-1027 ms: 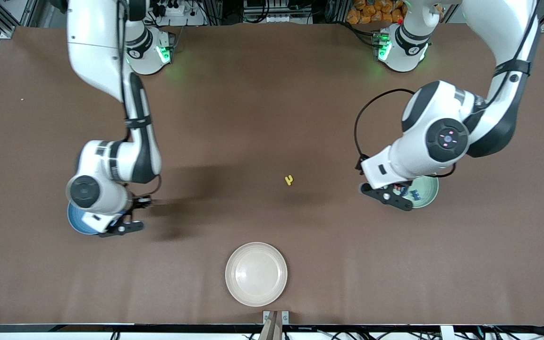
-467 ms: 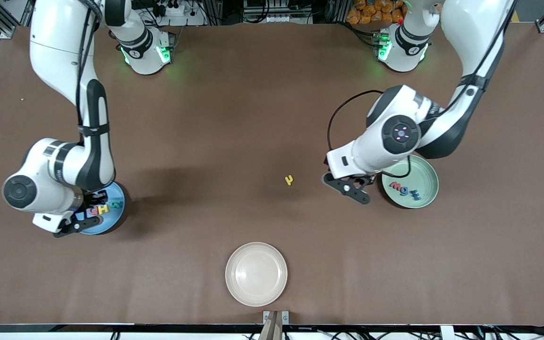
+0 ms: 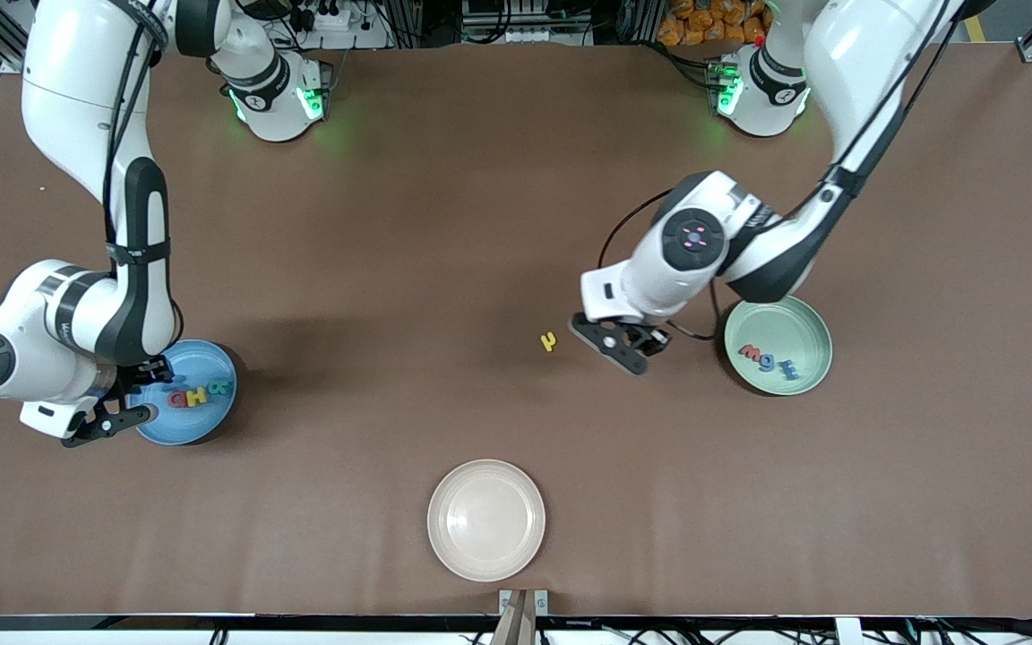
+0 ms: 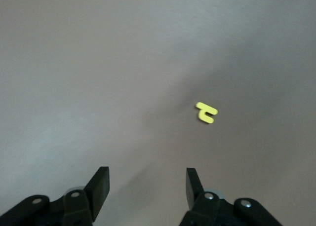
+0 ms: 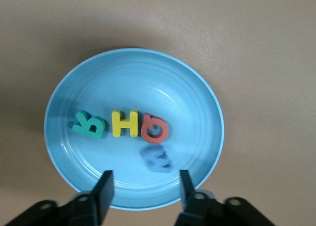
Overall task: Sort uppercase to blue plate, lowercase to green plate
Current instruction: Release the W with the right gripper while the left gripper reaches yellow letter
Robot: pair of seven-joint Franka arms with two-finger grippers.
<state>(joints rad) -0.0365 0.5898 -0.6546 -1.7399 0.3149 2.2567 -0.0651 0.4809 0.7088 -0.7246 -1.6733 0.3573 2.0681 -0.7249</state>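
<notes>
Since a second ago, both arms have been swung in the front view: the left gripper (image 3: 623, 345) from the green plate (image 3: 804, 324) toward the yellow lowercase letter (image 3: 549, 341), the right gripper (image 3: 113, 414) to the blue plate's (image 3: 211, 425) edge. In the left wrist view the jaws are seen spread; they should be centred over the letter before descent. In the right wrist view spread jaws are seen over four letters (image 5: 126, 123).

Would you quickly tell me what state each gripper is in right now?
Left gripper: open, empty, near the yellow letter.
Right gripper: open, empty, over the blue plate.
</notes>
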